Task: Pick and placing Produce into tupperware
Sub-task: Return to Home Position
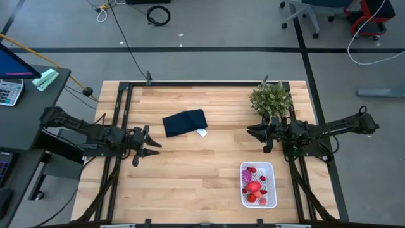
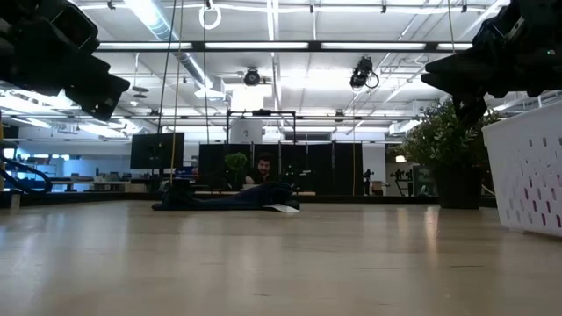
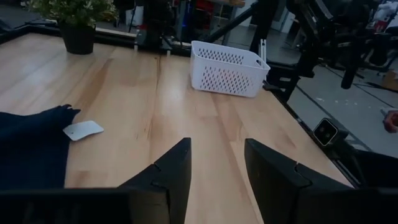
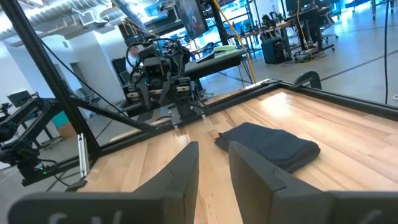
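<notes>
The white tupperware stands near the table's near right corner. The produce lies inside it: a bigger red piece, small red and pink bits and a purple striped ball. In the left wrist view only the tupperware's perforated wall shows, and its side shows in the low view. My left gripper hovers open over the table's left part. My right gripper hovers above the table just near the plant, far of the tupperware, with its fingers a little apart. Neither gripper holds anything.
A dark navy folded cloth lies in the middle of the table toward the far edge, with a small white object at its right corner. A green bushy plant in a dark pot stands at the far right. A person sits in the room beyond the table.
</notes>
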### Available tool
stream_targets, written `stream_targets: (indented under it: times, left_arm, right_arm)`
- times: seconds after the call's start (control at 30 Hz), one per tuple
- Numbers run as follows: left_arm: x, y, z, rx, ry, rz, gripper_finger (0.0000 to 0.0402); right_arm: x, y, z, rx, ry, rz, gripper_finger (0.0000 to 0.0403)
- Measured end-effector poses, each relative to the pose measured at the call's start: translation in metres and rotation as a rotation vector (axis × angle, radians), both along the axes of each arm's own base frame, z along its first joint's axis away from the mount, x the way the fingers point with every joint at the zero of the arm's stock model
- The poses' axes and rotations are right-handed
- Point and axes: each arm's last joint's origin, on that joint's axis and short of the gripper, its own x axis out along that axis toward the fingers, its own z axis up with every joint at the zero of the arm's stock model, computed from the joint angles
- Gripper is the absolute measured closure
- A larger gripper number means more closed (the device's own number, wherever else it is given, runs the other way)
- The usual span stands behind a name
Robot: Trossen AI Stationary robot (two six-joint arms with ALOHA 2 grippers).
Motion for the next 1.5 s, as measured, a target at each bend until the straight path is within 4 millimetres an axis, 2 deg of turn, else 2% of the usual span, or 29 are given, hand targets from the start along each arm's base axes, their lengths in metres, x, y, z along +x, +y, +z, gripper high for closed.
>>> stream_targets:
  times: [0.53, 1.0, 1.2, 1.3, 1.4, 1.5]
  left_arm:
    - [-0.001, 0.0, 0.002, -0.007, -0.022, 0.0, 0.0257]
    - [-0.009, 0.003, 0.013, -0.046, -0.129, 0.002, 0.0246]
    - [-0.013, 0.005, 0.016, 0.033, -0.177, -0.004, 0.0255]
    - [-0.014, 0.006, 0.006, 0.101, -0.188, 0.0, 0.0257]
    - [-0.015, 0.01, -0.004, 0.008, -0.125, 0.045, 0.0254]
    - [-0.016, 0.015, -0.002, -0.084, -0.131, 0.102, 0.0249]
  right_arm:
    - [0.0, 0.0, 0.0, 0.0, 0.0, 0.0, 0.0306]
    - [0.0, 0.0, 0.0, 0.0, 0.0, 0.0, 0.0306]
    - [0.0, 0.0, 0.0, 0.0, 0.0, 0.0, 0.0306]
    - [0.0, 0.0, 0.0, 0.0, 0.0, 0.0, 0.0306]
    - [0.0, 0.0, 0.0, 0.0, 0.001, 0.0, 0.0306]
    - [0.0, 0.0, 0.0, 0.0, 0.0, 0.0, 0.0306]
